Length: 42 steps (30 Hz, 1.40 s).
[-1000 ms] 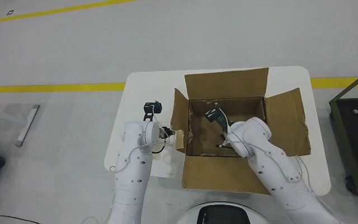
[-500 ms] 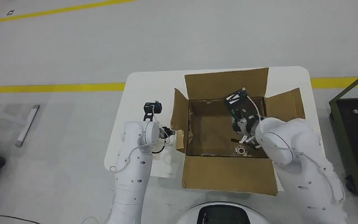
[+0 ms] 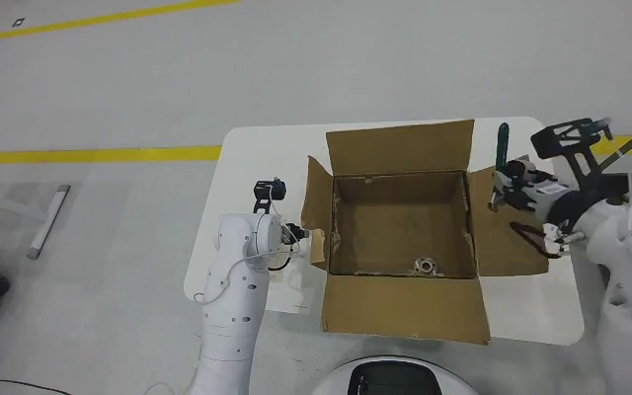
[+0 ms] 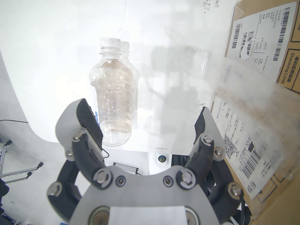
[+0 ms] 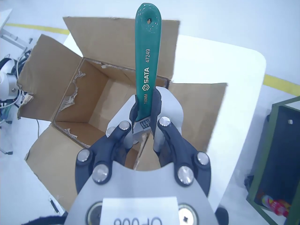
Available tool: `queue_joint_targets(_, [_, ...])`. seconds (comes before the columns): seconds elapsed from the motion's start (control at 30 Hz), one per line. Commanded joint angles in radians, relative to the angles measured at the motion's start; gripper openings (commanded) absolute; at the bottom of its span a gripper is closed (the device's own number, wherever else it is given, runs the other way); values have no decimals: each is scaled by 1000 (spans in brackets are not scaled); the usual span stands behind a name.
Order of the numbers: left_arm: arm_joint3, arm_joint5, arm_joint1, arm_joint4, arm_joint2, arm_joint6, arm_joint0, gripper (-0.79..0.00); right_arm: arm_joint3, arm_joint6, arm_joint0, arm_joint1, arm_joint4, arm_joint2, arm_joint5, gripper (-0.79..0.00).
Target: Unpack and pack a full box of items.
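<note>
Two yellow lines cross grey floor around white table; right gripper pinches green wrench over cardboard box flap, left gripper spread by bottle.

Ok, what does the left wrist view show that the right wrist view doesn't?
Left wrist: a clear bottle lying on the table, beyond the open left gripper, and the box's labelled outer wall. Right wrist: a green wrench clamped in the right gripper, the box's open inside, a dark green bin beside the table. Both: the cardboard box and white table.
</note>
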Motion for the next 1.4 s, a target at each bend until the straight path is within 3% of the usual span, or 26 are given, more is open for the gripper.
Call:
queue_joint_targets(0.0, [0,0,0,0,0,0,0,0,-6,0,-12,7,19,70,-2,-785])
queue_joint_targets(0.23, [0,0,0,0,0,0,0,0,-17,2,-69,29,33,253,0,-785])
queue_joint_targets(0.43, [0,0,0,0,0,0,0,0,26,48,-142,46,-10,327,-11,-785])
queue_joint_targets(0.7, [0,0,0,0,0,0,0,0,168,95,-233,59,-164,182,-26,-785])
queue_joint_targets(0.97, [0,0,0,0,0,0,0,0,300,72,-229,62,-287,-5,-3,-785])
queue_joint_targets(1.3, [0,0,0,0,0,0,0,0,363,81,-196,73,-318,-64,3,-782])
queue_joint_targets(1.33, [0,0,0,0,0,0,0,0,365,83,-194,74,-319,-66,3,-714])
queue_joint_targets(1.37, [0,0,0,0,0,0,0,0,368,86,-192,75,-318,-68,5,-597])
